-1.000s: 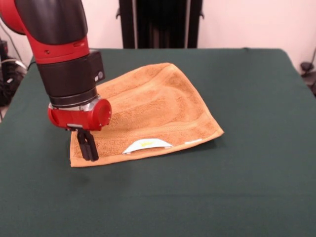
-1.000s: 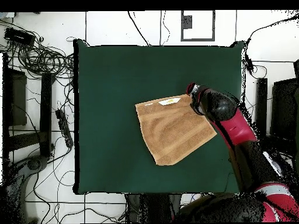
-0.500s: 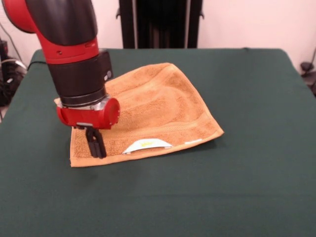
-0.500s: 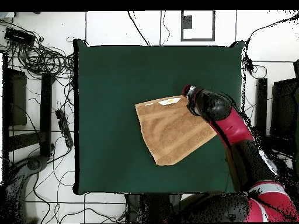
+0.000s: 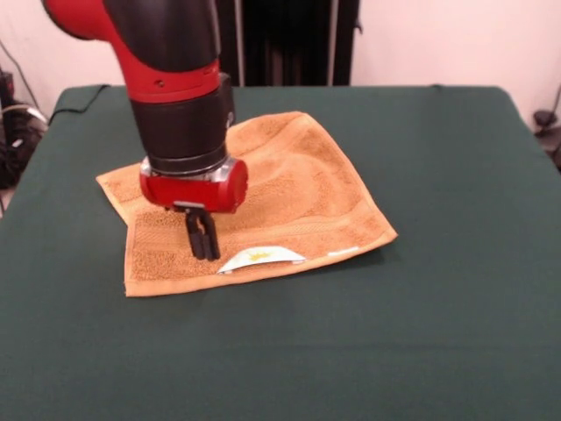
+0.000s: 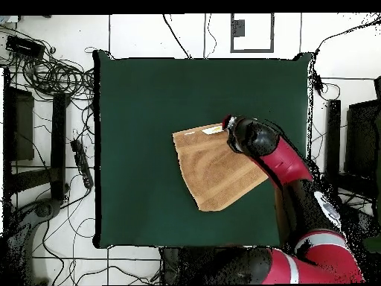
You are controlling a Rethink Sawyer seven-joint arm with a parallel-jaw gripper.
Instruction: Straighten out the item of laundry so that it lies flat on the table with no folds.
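As seen from the front, the orange-tan towel (image 5: 263,206) lies on the dark green table (image 5: 456,263), left of the table's middle and well inside its edges. It is not flat: the cloth is doubled, with an upper layer over a lower layer that juts out as a corner at the picture's left, and broad soft ridges run across its top. A white label with a yellow mark (image 5: 260,257) sits at the near edge. The red and black arm (image 5: 175,88) comes down over the left part of the towel. Its gripper (image 5: 203,237) points straight down with the two black fingers (image 5: 211,239) drawn close together, tips at or just above the cloth, immediately left of the label. No fold is visibly pinched between them.

From overhead, the towel (image 6: 216,167) appears as an uneven four-sided patch right of the table's (image 6: 141,112) centre, with the label at its upper edge. The arm (image 6: 286,160) reaches in from the lower right, and its wrist covers the towel's upper right corner; the fingers are hidden beneath it.
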